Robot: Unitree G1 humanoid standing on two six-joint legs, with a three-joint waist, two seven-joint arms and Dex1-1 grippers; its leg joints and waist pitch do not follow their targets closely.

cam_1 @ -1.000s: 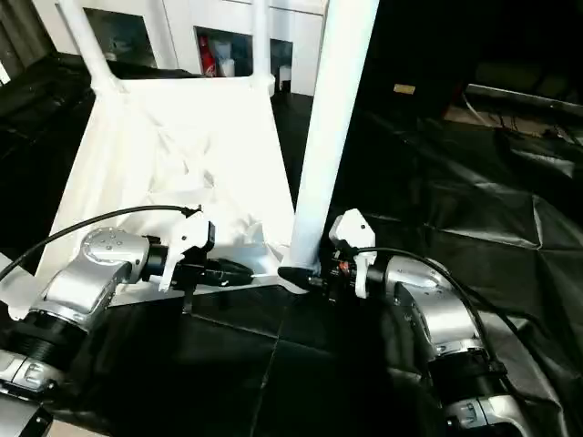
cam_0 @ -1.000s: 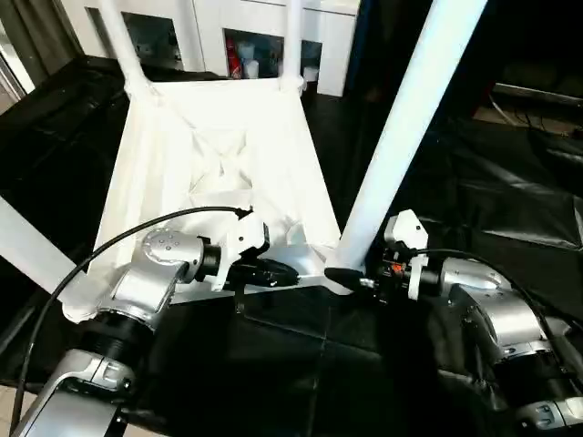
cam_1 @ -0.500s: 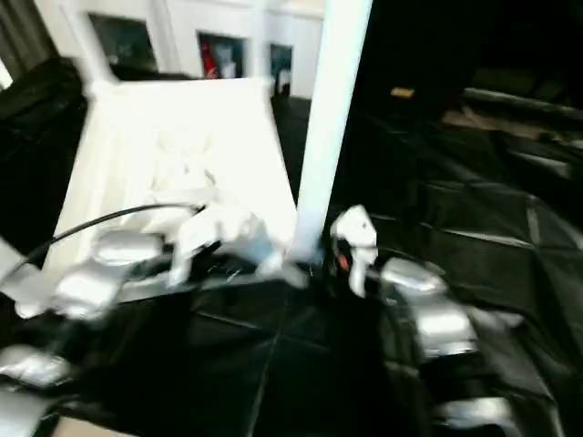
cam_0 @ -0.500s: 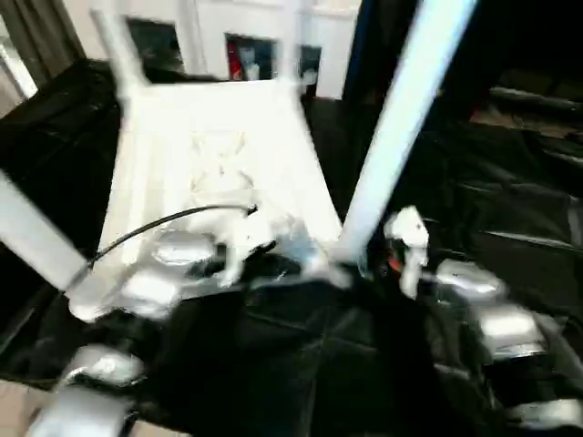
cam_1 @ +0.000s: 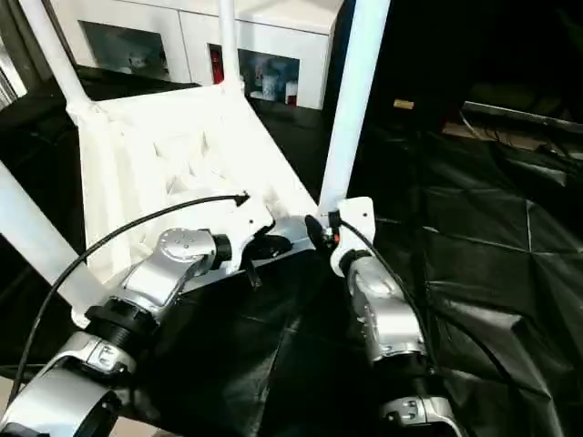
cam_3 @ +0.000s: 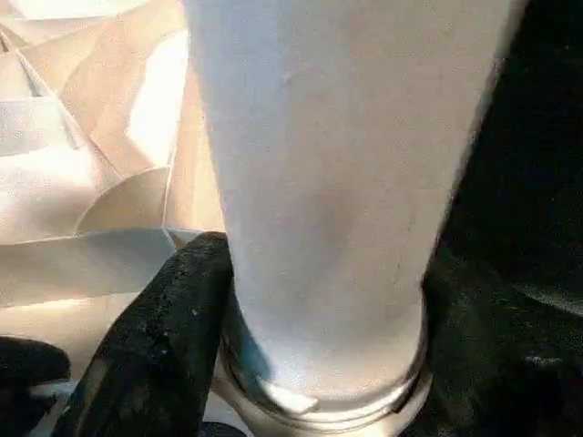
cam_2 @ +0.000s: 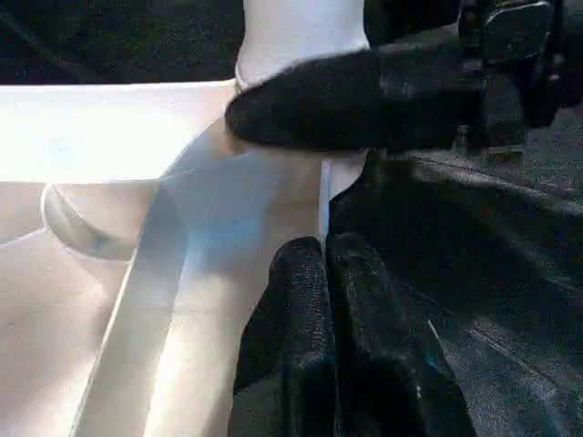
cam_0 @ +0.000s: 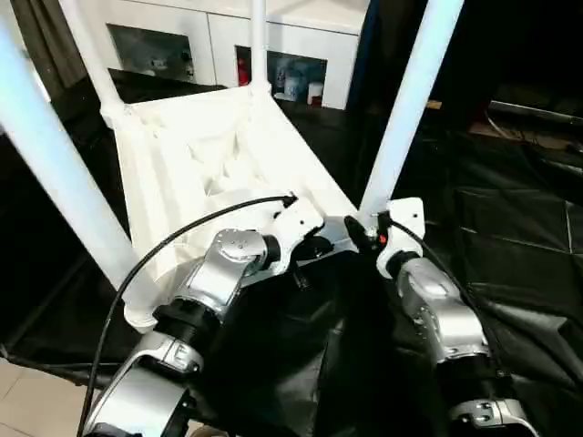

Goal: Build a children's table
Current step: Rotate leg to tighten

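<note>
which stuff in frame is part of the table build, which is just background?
Job:
- white tabletop, upside down
- four white legs standing in its corners, e.g. near-right leg
- right gripper around that leg's base
- left gripper shut at the rim

Background:
- black-draped work table
- white cabinet behind

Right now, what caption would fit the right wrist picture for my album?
Black fingers of the right gripper wrapped around the bottom of a white table leg, where it meets the upside-down tabletop.
</note>
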